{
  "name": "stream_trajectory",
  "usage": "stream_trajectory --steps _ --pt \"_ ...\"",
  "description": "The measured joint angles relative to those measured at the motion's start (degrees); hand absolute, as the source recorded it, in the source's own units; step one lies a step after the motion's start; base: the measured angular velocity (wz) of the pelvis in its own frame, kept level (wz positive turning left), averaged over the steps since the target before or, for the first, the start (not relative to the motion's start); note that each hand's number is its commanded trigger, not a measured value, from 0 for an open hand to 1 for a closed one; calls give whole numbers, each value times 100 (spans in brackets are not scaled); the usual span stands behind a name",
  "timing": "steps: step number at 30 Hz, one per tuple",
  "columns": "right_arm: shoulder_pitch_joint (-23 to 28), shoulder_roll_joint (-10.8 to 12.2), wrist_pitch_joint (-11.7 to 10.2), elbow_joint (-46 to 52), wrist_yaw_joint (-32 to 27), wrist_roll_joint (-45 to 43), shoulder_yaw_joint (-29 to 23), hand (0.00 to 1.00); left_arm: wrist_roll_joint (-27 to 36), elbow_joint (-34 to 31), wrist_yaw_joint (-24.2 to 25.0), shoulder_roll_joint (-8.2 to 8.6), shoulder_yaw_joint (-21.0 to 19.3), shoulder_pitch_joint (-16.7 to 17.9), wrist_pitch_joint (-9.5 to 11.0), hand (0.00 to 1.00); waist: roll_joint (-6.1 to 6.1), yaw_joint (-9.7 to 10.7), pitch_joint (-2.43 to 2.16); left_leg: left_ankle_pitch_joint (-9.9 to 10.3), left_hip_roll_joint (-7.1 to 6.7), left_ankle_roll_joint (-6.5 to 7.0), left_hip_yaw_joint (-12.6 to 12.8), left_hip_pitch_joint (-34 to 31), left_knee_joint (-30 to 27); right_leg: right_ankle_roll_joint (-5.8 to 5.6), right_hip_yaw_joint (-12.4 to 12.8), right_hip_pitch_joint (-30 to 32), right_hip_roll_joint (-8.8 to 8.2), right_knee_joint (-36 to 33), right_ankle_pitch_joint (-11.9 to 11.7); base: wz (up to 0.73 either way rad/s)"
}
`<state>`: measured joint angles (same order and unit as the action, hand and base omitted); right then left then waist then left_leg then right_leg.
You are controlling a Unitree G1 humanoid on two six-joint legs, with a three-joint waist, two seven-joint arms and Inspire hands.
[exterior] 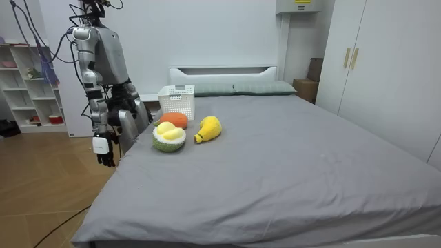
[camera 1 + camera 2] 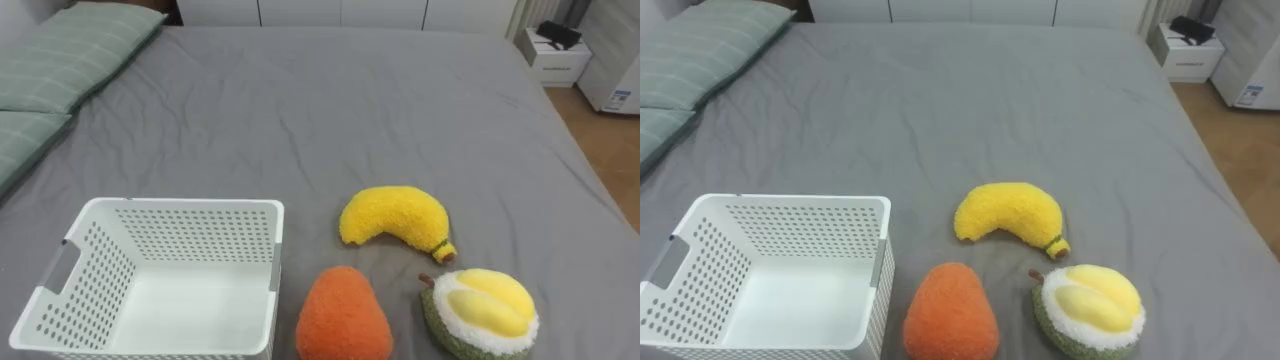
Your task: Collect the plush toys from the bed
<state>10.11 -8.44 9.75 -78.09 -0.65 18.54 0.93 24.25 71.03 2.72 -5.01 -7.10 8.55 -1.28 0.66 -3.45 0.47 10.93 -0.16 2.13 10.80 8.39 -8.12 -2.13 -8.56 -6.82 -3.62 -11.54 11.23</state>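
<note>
The robot stands beside the bed [image 2: 350,110], its right arm hanging straight down, the right hand [image 1: 105,157] below mattress level, fingers loose and pointing at the floor, holding nothing. Three toys lie on the grey cover at the eye view's 5 o'clock. The banana plush [image 2: 392,216] lies at 12 o'clock of the orange plush [image 2: 342,315], and the durian plush [image 2: 480,312] lies at the orange one's 3 o'clock. A white perforated basket [image 2: 180,205] sits at 7 o'clock, just beside the orange plush. Green pillows [image 2: 70,55] lie at 10 o'clock.
</note>
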Motion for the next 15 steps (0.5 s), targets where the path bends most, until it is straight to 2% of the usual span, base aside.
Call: stream_trajectory --steps 11,15 --pt "5 21 -27 0 19 5 19 0 4 -2 -14 -16 -25 5 0 0 -39 -1 2 1 17 -5 64 3 17 7 56 16 26 -3 -4 -1" --pt "57 34 -23 -9 4 442 15 0 52 -2 16 -17 -74 8 0 0 -59 4 0 1 24 -8 67 -27 20 18 53 59 28 8 -12 -3"
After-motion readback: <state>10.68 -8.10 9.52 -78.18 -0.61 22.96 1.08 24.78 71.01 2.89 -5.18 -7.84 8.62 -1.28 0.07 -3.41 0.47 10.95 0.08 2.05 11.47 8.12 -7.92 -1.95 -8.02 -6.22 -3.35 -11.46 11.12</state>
